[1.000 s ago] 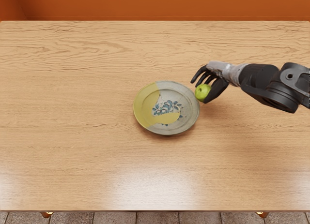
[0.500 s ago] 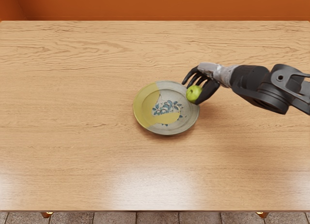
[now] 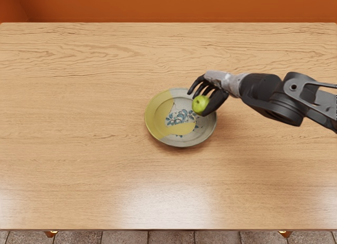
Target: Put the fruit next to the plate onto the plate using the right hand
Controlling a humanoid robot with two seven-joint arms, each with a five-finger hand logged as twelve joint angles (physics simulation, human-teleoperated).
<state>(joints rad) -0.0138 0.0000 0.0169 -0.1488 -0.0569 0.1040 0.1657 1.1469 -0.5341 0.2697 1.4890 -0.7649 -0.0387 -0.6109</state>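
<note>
Since a second ago the right hand point(image 3: 209, 91) and the fruit point(image 3: 200, 104) in it have travelled leftward, from just off the plate's right rim to above the plate's upper right part.

Nearest the viewer, the table point(image 3: 105, 175) shows a glossy strip of pale wood with a soft sheen, and a grey stone floor point(image 3: 168, 237) peeks out below its near edge. Fine brown grain lines run lengthwise across the whole top.

Near the table's middle, a little right of centre, lies the plate point(image 3: 156, 116). It is round and shallow, with a grey-green glazed rim, a mustard-yellow swathe across its left side and a blue floral motif at its centre.

Over the plate's upper right part is the fruit, a small, smooth, yellow-green ball like a tiny apple, clasped by the hand. Dark fingers curl around it from behind and from the right, and other fingertips fan out to its upper left. Whether the fruit touches the plate cannot be told.

The wrist is light grey and metallic. The forearm behind it is bulky, dark grey and matte, and reaches in from the table's right edge.

Beyond the table's far edge stands a flat orange wall point(image 3: 168, 6).
</note>
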